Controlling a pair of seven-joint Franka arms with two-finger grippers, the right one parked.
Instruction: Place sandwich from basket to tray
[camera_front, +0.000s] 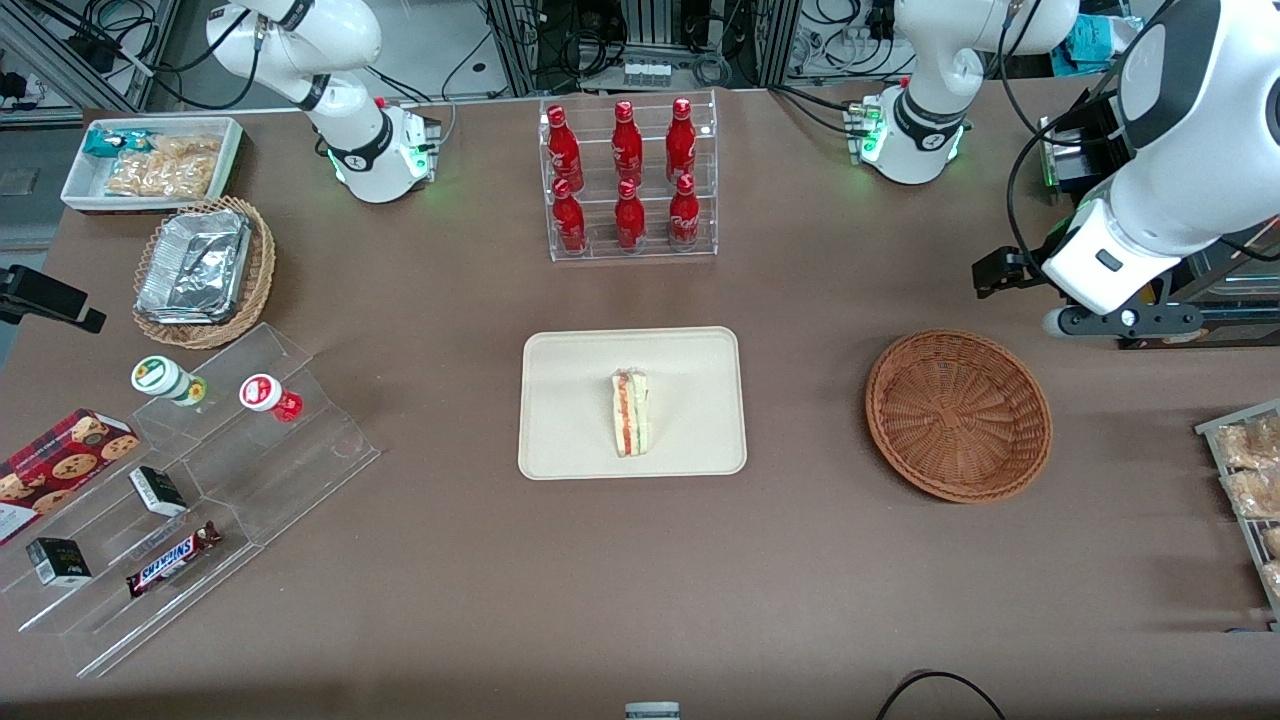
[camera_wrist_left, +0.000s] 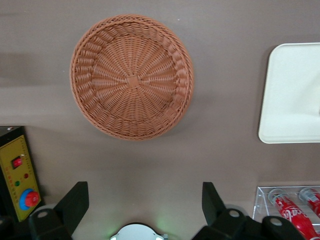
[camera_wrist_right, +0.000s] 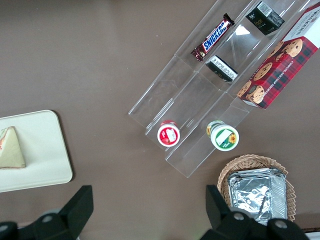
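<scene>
Sandwich (camera_front: 631, 413) on tray (camera_front: 570, 440) — basket (camera_front: 958, 414) empty, pincer (camera_wrist_left: 145, 205) open above.

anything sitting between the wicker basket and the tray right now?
No. In the front view only bare brown tabletop separates the basket from the tray, where the sandwich lies. The left wrist view agrees. The gripper hangs open, off the basket.

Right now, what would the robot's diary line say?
sandwich: on tray | basket: empty | gripper: open, holding nothing, raised above table near basket | task: looks done
</scene>
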